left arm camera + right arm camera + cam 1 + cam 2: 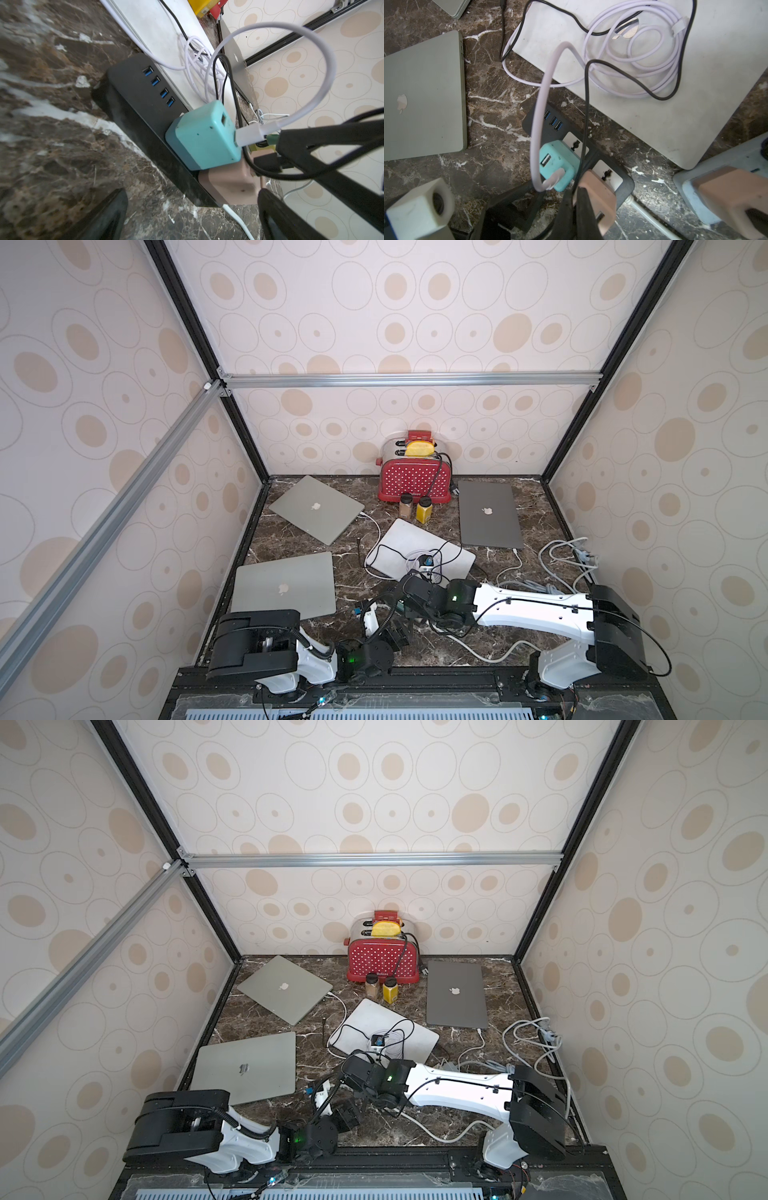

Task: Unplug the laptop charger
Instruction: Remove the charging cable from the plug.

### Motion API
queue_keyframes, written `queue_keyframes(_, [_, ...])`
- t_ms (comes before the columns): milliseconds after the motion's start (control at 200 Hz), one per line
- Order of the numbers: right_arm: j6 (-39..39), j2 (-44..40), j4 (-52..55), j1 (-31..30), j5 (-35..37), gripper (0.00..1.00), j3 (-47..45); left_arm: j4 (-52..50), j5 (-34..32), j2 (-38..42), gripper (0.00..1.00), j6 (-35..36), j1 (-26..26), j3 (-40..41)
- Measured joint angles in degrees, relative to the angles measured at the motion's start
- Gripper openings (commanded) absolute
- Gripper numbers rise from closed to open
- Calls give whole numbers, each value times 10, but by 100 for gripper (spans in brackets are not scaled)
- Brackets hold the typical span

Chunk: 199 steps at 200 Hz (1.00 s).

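Plainly the right gripper [578, 200], jaws shut, was nearer: it sat just beside the pinkish laptop charger [598, 193], plugged upright into the power strip [133, 99] at near centre; the left gripper [191, 218] gaped open, near-left.

Dark marble tabletop [291, 539], four closed laptops [488, 514], red toaster [415, 483], two jars [424, 510], black power strip [128, 87]

The power strip [133, 89] is blocked at twelve o'clock by the white laptop [654, 108] and overhung by cables [538, 116]; bare marble [496, 145] is left at nine o'clock.
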<state>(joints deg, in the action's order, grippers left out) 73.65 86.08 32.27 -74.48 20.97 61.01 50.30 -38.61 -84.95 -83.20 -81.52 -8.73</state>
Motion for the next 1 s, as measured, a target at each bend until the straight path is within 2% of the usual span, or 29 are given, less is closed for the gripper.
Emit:
queue_keyframes(506, [-3, 2, -31, 0, -17, 0, -7, 36, 12, -22, 99, -1, 18, -2])
queue_keyframes(996, [-2, -8, -35, 0, -5, 0, -8, -25, 10, -13, 99, -65, 20, -23])
